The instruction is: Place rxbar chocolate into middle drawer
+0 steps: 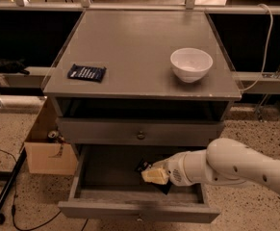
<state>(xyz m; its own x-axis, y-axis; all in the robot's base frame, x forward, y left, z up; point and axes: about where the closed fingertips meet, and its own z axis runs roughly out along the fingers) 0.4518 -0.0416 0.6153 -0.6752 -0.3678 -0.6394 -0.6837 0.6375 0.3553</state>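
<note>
While the claw [152, 175] pinches the rxbar chocolate [164, 187] inside the open drawer [139, 211], its lettering is unreadable.

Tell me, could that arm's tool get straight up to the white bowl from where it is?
Probably not directly. The tool sits low inside the open drawer, with the shut drawer front and tabletop between it and the bowl. It would need to back out first.

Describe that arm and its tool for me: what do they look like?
The arm is a smooth, rounded white shell with a few small dark dots. Its tool, over the open drawer, is pale cream-yellow. No cables show.
</note>
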